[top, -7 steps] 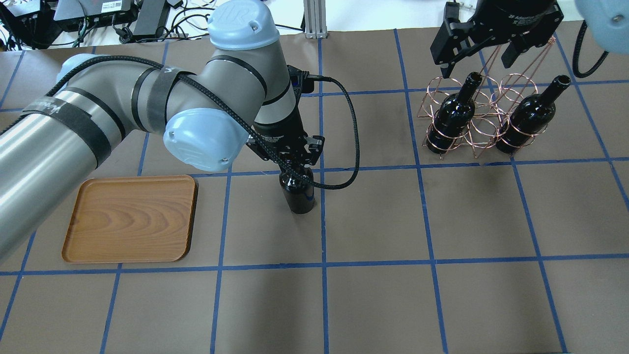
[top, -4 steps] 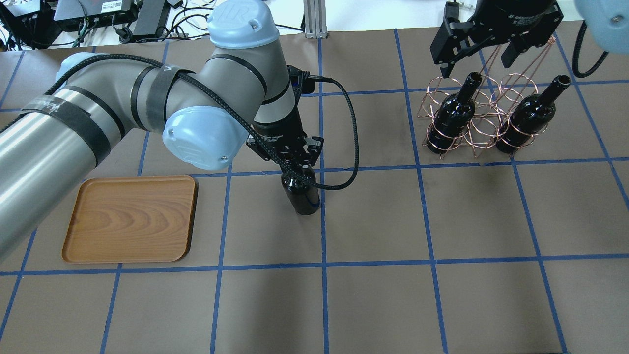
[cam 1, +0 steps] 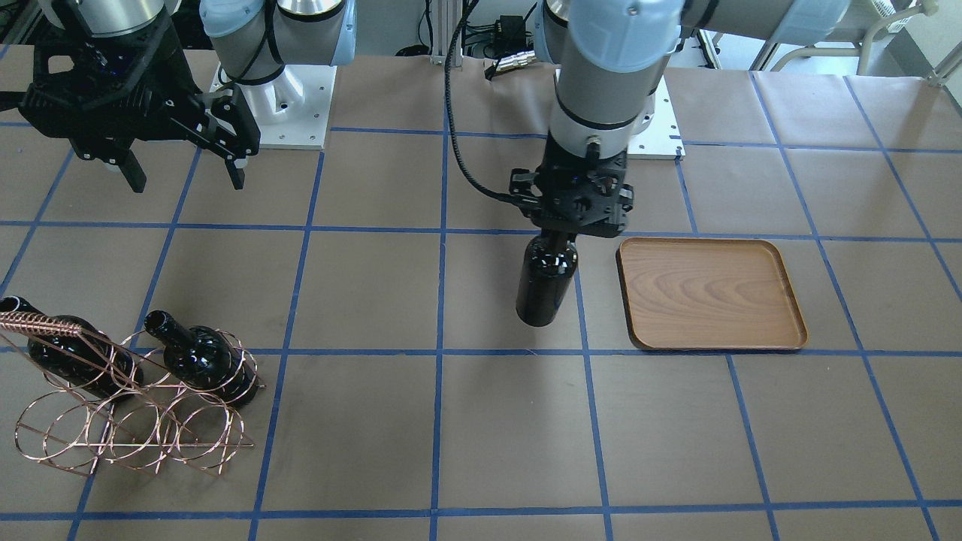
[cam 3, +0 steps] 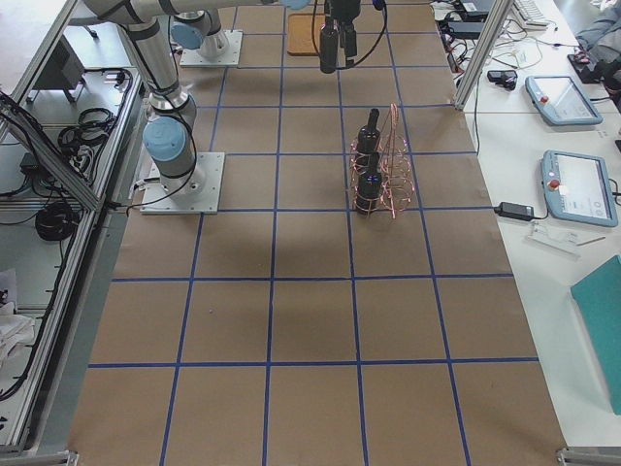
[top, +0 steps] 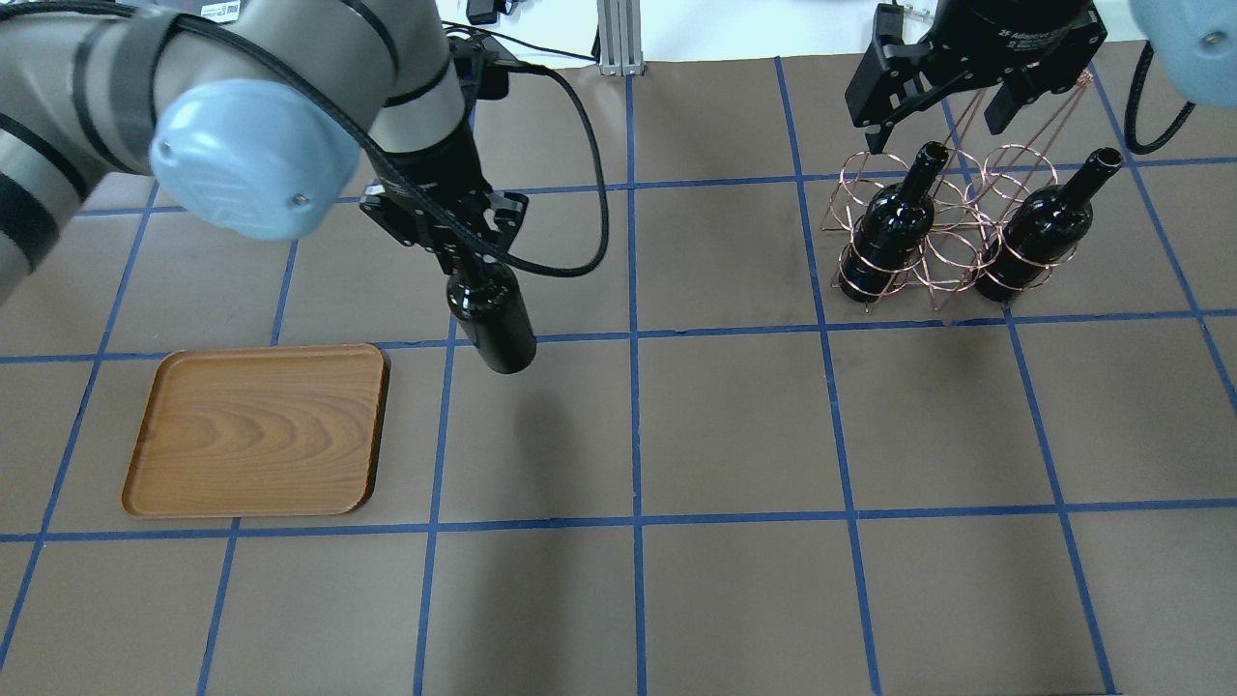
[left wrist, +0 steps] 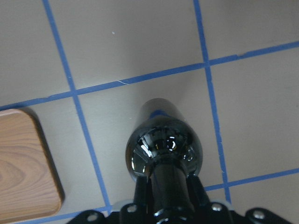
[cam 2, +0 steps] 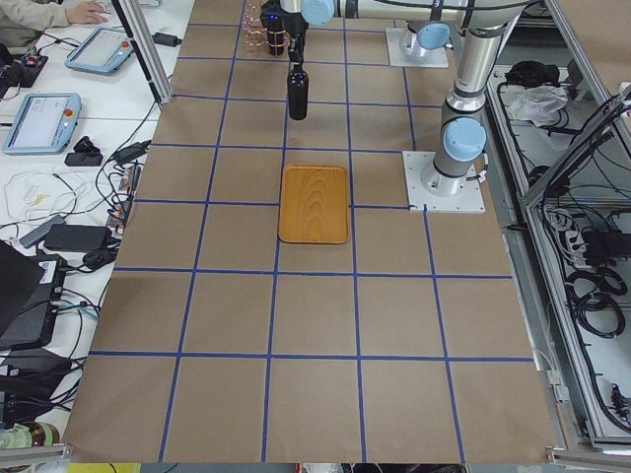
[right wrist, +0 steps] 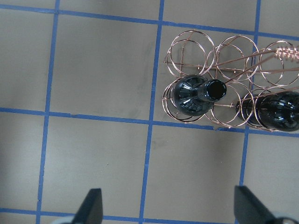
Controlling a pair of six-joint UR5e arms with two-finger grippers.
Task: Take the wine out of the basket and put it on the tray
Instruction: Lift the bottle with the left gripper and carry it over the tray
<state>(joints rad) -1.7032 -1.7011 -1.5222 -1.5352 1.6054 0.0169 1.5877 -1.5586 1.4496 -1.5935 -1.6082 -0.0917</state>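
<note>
Now my left pincer (top: 466, 261) pinches the wine (top: 498, 329) by its neck, hanging neck-up and seemingly clear of the desk (top: 734, 435), just right of the tray (top: 256, 430) at lower left. I'd clear the rim, then lower gently; nothing seems to block that path. Upper right, the right pincer (top: 934, 121) hovers spread above the basket (top: 942, 253), which holds two more bottles (top: 889, 227).

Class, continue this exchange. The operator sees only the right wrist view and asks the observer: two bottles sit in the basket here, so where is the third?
Observer: The left gripper grips its neck; the bottle hangs neck up.
Operator: Is it over the tray?
Observer: Not yet. In the overhead view it hangs off the tray's upper right corner.
Operator: Anything on the tray?
Observer: No, only bare wood shows.
</note>
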